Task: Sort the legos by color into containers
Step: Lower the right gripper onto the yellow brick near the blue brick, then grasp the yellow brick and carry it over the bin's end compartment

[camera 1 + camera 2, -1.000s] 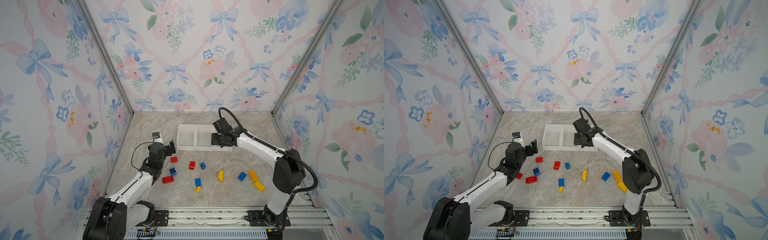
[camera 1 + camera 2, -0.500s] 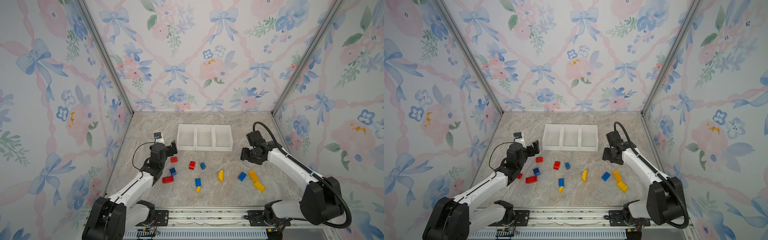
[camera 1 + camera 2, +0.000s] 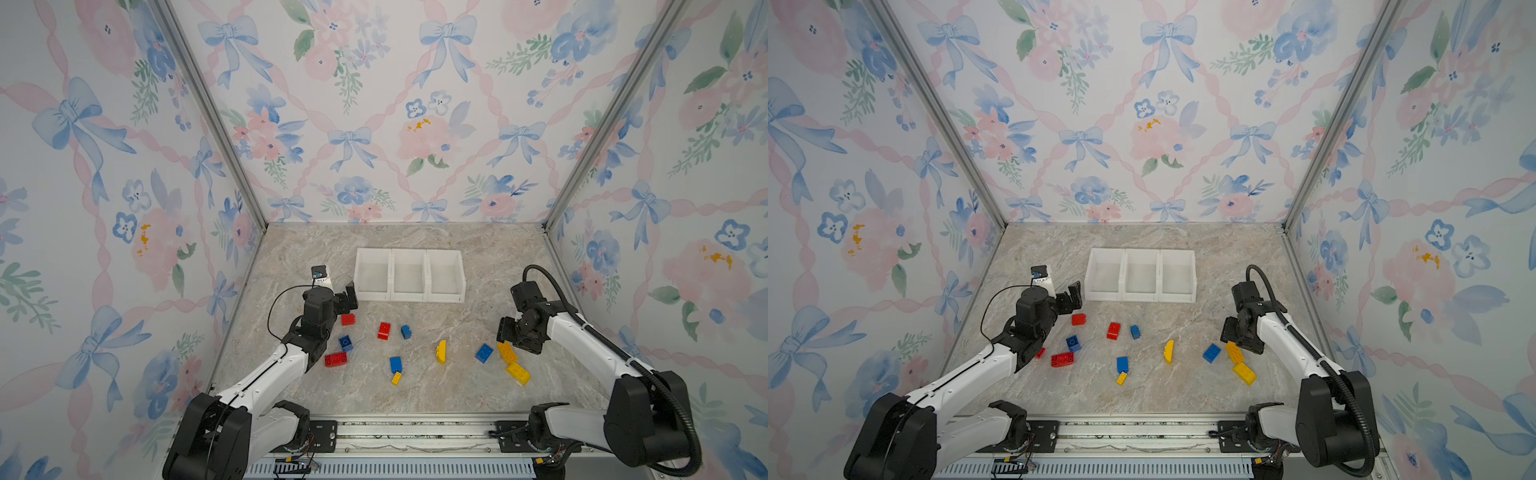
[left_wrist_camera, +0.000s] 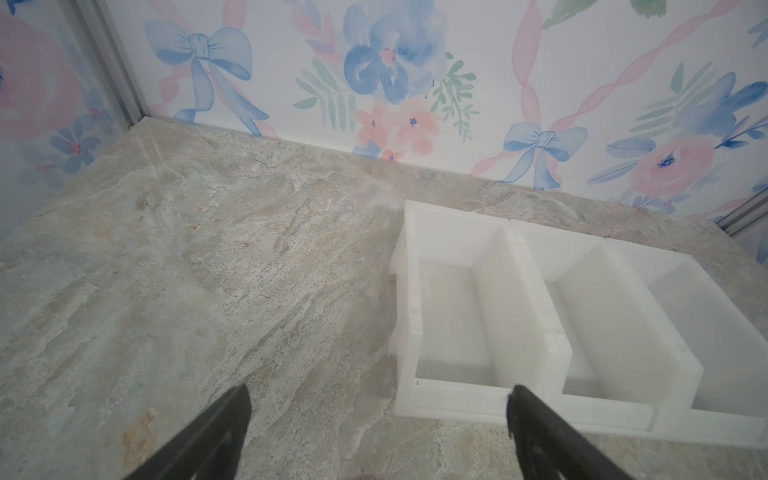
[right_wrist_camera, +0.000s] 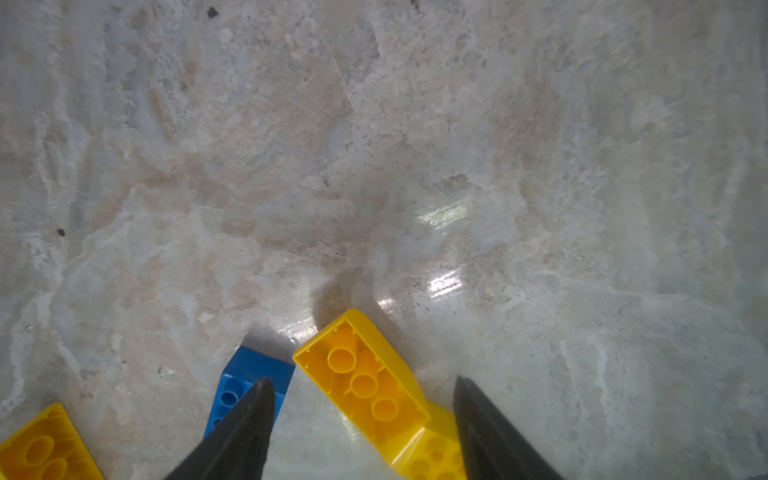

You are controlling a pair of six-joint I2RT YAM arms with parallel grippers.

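Three joined white containers [image 3: 409, 297] [image 3: 1142, 297] [image 4: 457, 401] stand empty at mid-table. Red, blue and yellow legos lie scattered in front of them in both top views. My right gripper [image 3: 508, 337] [image 5: 362, 381] hangs open, low over a yellow lego [image 3: 506, 352] [image 5: 357, 365]. This brick lies between the jaws, hollow side toward the camera, touching neither. A blue lego [image 3: 484, 353] [image 5: 253, 365] lies just beside one finger. My left gripper [image 3: 351, 298] [image 4: 379, 390] is open and empty, near the left container's front corner, above a red lego [image 3: 348, 319].
Another yellow brick [image 3: 518, 372] lies right in front of the one between my right jaws. A curved yellow piece [image 3: 441, 351] and more blue [image 3: 395, 363] and red [image 3: 336, 359] bricks sit mid-table. Flowered walls close in three sides.
My right arm swung away from the containers to the right front and came down over the yellow brick. The left arm stayed nearly in place.
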